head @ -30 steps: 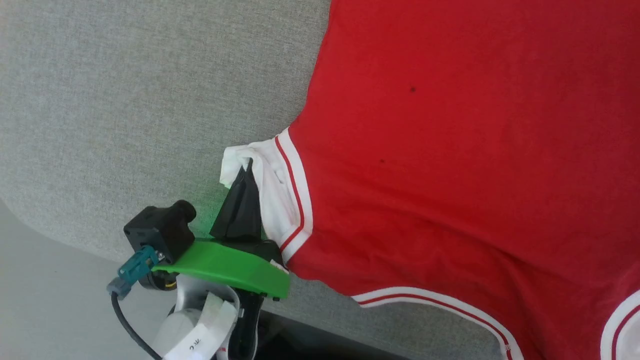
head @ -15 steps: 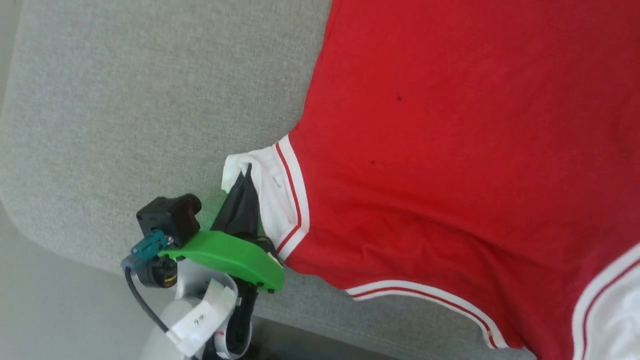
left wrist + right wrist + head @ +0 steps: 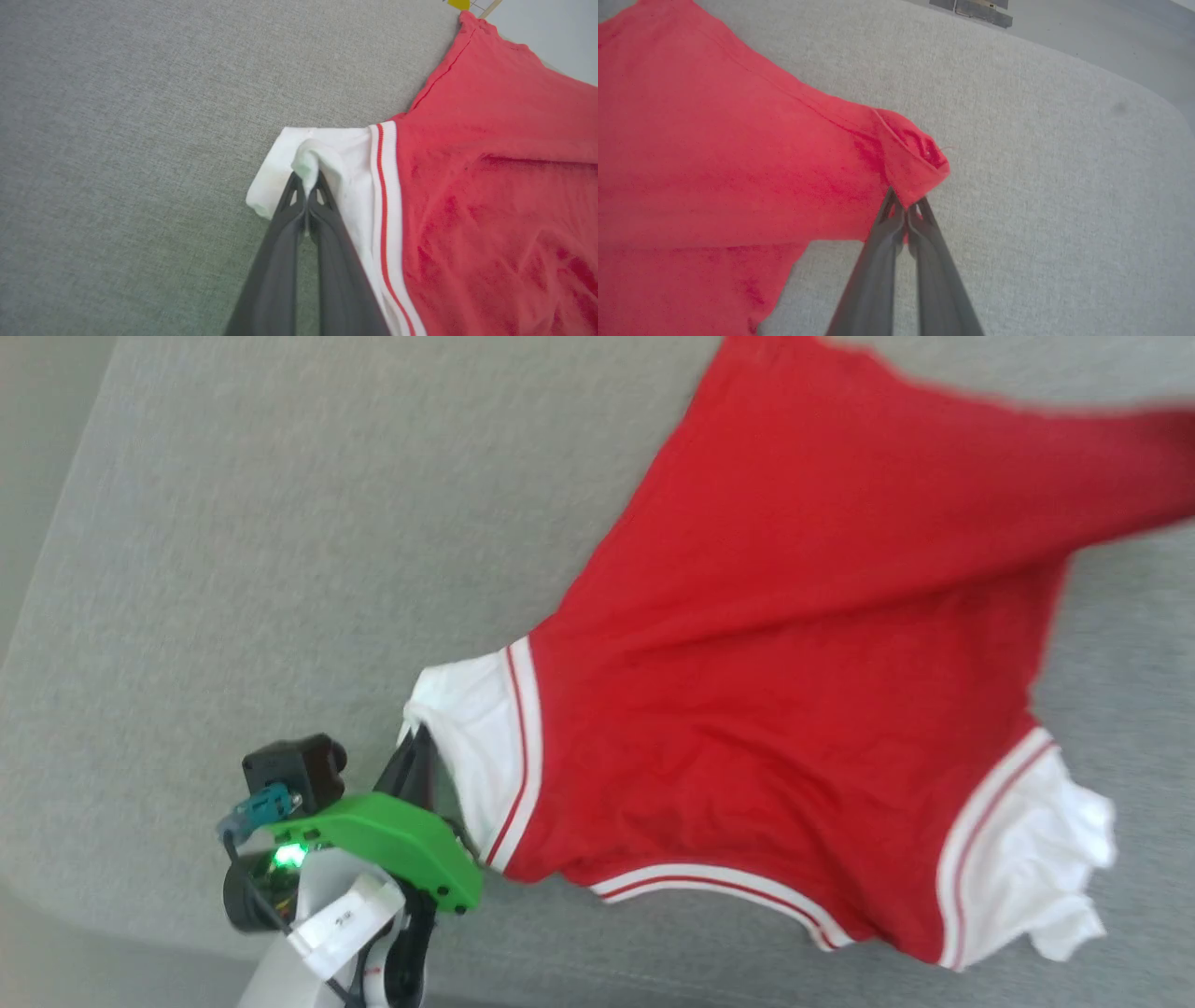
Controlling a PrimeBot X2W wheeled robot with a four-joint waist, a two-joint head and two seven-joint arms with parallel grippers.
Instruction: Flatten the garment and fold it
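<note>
Head view: garment (image 3: 775,691) lies red side up on the grey worktop (image 3: 280,523), no print showing on this face. It is spread but not flat, w/ diagonal creases across the body. Left hand (image 3: 422,767) is at the lower left, fingers together on the white sleeve (image 3: 467,719). Second sleeve (image 3: 1036,859), lower right, is bunched and ruffled. The top-right part of the cloth runs off to the frame edge, blurred, looks pulled taut.

Left wrist view: left hand (image 3: 307,179) is clamped on a pinched-up fold of the white sleeve (image 3: 341,154), cuff edge rolled under just beside the tips. Striped trim and red body lie to the right on the worktop.

Right wrist view: right hand (image 3: 906,207) is closed on a red hem corner (image 3: 915,163), cloth puckered at the tips, the rest fanning left over the worktop (image 3: 1041,163).

Step, as I read it: flattening, both ends gripped, no fold begun. Next move prob. calls for drawing the two hands apart evenly, low over the worktop, so creases pull out w/o dragging the whole garment. Then release and deal w/ the bunched second sleeve before any fold. Grips are small pinches, so a hard tug could slip.
</note>
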